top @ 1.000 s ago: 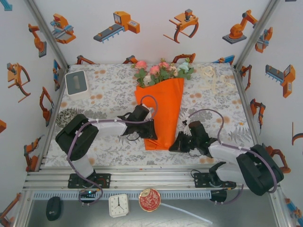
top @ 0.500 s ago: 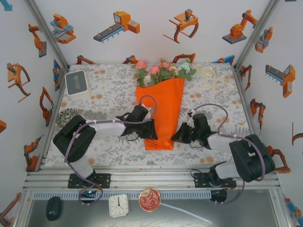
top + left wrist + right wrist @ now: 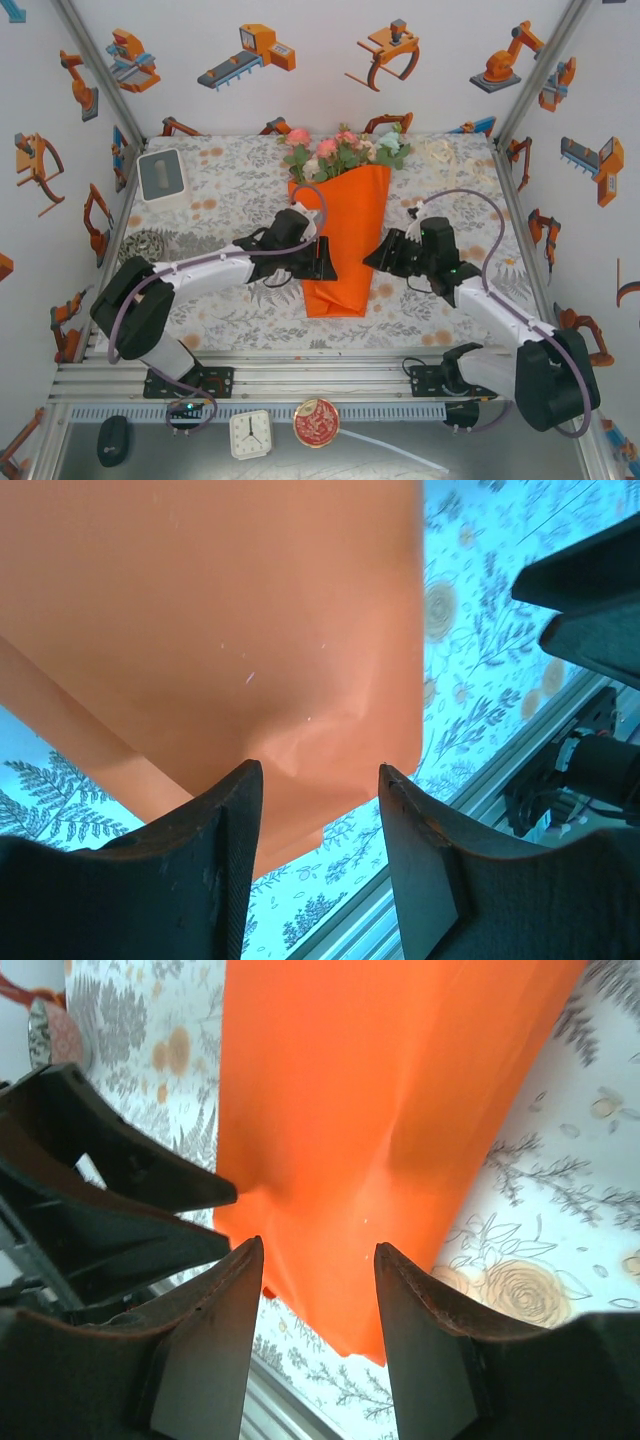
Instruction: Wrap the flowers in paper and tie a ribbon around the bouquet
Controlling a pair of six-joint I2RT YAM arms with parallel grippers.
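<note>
Floral tablecloth (image 3: 230, 190), open strips flanking bouquet (image 3: 345, 235)

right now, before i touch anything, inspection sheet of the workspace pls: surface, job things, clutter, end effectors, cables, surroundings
surface: flower-print tablecloth, lying flat.
job's things: bouquet lies mid-table, flowers at the far end of the orange paper cone; ribbon piled far right, apart from it, not tied on.
clutter: white box far left; clock and red disc below the near rail.
end effectors: left end effector and right end effector open, flanking the cone's narrow end.
cables: purple cable arches over the right arm; no snag seen.
surroundings: white walls with robot stickers.
</note>
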